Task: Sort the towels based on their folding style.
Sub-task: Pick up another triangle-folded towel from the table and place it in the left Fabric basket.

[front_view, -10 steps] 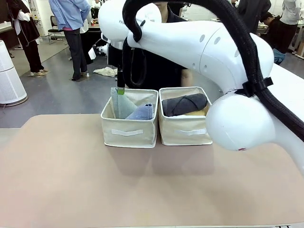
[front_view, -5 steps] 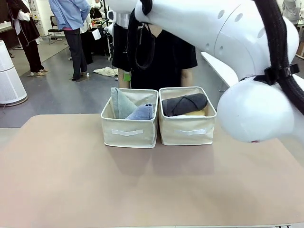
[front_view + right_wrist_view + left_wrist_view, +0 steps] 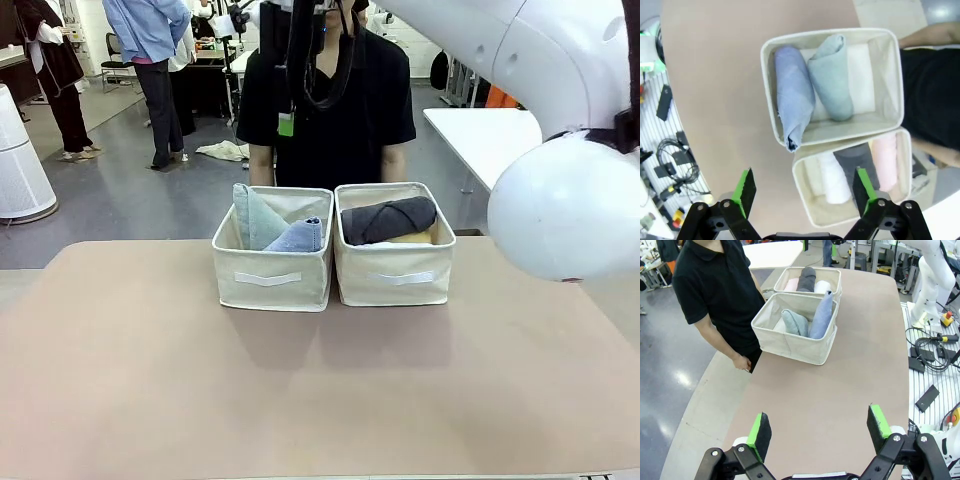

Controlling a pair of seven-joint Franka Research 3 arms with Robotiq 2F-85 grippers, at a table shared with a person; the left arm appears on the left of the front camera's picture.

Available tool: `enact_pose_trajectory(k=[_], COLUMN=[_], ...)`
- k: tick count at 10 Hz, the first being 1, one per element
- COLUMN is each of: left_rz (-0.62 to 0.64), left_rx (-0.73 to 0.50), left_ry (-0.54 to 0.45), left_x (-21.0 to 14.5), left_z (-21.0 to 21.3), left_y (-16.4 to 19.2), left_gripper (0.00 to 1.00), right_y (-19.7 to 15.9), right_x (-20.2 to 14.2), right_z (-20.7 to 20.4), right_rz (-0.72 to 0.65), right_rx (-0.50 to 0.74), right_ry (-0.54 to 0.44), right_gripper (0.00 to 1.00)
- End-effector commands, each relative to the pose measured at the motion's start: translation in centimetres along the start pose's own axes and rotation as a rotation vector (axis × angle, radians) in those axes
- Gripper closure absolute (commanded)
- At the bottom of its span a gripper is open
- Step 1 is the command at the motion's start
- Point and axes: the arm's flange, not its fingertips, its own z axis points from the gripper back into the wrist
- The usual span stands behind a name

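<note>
Sorting judged complete or very nearly so: no towel on the table (image 3: 150,380), all visible towels binned by style.

Table: broad, matte tan top with rounded corners, bare around the bins.

Person (image 3: 335,100) in a black shirt standing at the far edge, just behind the bins, one hand resting at the table's edge in the left wrist view.

Left bin (image 3: 270,275) and right bin (image 3: 395,275): cream fabric boxes, soft-walled, square, each with a sewn front handle, standing side by side and touching or nearly so.

Left bin holding the two folded pieces: blue towel (image 3: 792,102), a long tapering fold with its tip poking over the rim, and teal towel (image 3: 832,85), a rounded wedge leaning beside it. Pale lining or cloth beneath them; not possible to tell which.

Right bin holding the rolls, laid parallel: grey towel (image 3: 860,160) in the middle, white towel (image 3: 832,177) and pink towel (image 3: 885,155) either side; a sliver of yellow towel (image 3: 415,238) under the grey. All soft terry, thick cylinders.

Right gripper (image 3: 802,187) high above the bins, looking straight down, fingers spread wide, nothing held.

Left gripper (image 3: 820,430) well back over bare table, fingers likewise wide apart and empty.

Nothing left to sort, as far as visible.
</note>
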Motion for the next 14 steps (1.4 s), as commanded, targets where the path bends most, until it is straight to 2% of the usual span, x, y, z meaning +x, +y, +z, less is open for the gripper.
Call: enact_pose_trajectory(k=[1,5,8,11,14], left_rz=[-0.009,-0.009,-0.009,-0.009,-0.009], left_rx=[-0.001,-0.001,-0.001,-0.001,-0.001], left_ry=[-0.009,-0.009,-0.009,-0.009,-0.009], left_x=[0.0,0.0,0.0,0.0,0.0], left_z=[0.1,0.1,0.1,0.1,0.1], left_y=[-0.3,-0.3,-0.3,-0.3,-0.3], left_gripper=[0.0,0.0,0.0,0.0,0.0], right_y=[10.6,13.3,15.5,13.2,10.6], right_x=[-14.8,-24.0,-29.0,-30.4,-30.6], right_z=[-8.9,-11.8,-10.5,-6.2,-3.4], right_rz=[-0.076,-0.248,-0.322,-0.288,-0.198], right_rx=[0.025,0.054,-0.031,-0.086,-0.067], right_ry=[-0.046,-0.139,-0.218,-0.253,-0.238], right_gripper=[0.0,0.0,0.0,0.0,0.0])
